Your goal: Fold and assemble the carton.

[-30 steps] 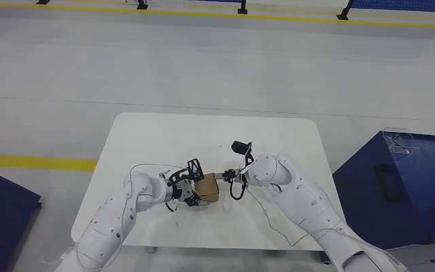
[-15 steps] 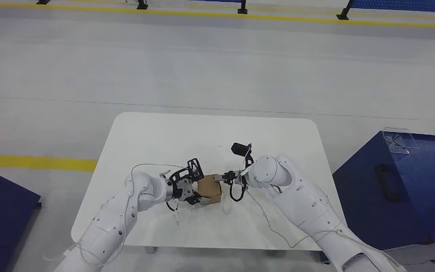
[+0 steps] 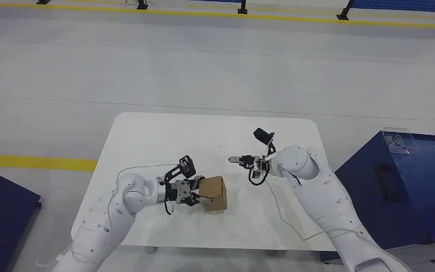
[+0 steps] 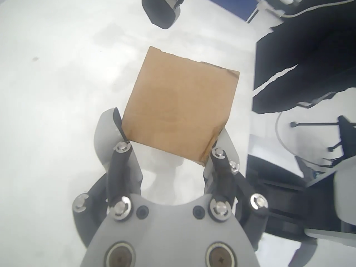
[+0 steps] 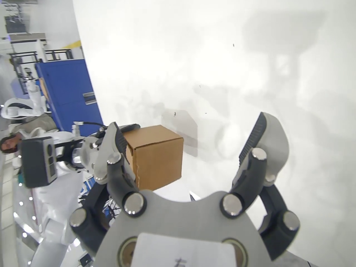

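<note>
A small brown carton [image 3: 215, 193] is held closed above the white table [image 3: 136, 136], near its front middle. My left gripper [image 3: 191, 191] is at the carton's left side. In the left wrist view its two fingers press the near corners of the carton [image 4: 180, 106], so the left gripper [image 4: 169, 129] is shut on it. My right gripper [image 3: 238, 160] hovers to the right of the carton and farther back, apart from it. In the right wrist view the right gripper [image 5: 189, 125] is open with bare table between its fingers, and the carton [image 5: 158, 157] is beyond.
A blue cabinet [image 3: 387, 190] stands off the table's right edge, and another blue object [image 3: 13, 204] sits low at the left. The table's back half and left side are bare. The front edge runs close in front of the carton.
The right gripper has moved away from the carton's right side and drawn back to the right. The left arm has shifted slightly, and the carton now is a little nearer the front.
</note>
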`<state>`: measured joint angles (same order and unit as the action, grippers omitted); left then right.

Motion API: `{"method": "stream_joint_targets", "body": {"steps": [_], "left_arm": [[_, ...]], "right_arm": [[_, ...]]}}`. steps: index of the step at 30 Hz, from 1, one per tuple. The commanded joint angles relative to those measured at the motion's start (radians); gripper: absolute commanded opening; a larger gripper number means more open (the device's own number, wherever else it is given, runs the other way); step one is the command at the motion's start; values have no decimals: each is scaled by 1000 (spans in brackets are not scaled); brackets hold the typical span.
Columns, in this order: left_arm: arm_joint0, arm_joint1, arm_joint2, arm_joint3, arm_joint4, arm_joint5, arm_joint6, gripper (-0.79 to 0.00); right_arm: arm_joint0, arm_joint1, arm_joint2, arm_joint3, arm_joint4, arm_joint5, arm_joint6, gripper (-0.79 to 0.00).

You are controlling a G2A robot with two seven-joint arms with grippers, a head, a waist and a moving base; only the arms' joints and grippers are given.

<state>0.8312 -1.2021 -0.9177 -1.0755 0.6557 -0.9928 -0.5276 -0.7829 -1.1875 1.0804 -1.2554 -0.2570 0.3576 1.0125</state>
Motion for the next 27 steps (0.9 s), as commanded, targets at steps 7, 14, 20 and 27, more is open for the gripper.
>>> {"method": "stream_joint_targets", "body": {"steps": [7, 14, 20, 27], "left_arm": [[-61, 8, 25, -26, -887, 487, -715, -785], [-127, -12, 99, 97, -827, 634, -760, -665], [-170, -39, 156, 188, -726, 651, -650, 0], [-190, -6, 67, 206, -600, 575, -423, 0]], "right_arm": [[-45, 19, 60, -16, 44, -29, 55, 0], [-44, 15, 35, 2, 58, -37, 52, 0], [-37, 13, 18, 19, 68, -45, 50, 0], [-23, 8, -4, 30, 77, -46, 54, 0]]}}
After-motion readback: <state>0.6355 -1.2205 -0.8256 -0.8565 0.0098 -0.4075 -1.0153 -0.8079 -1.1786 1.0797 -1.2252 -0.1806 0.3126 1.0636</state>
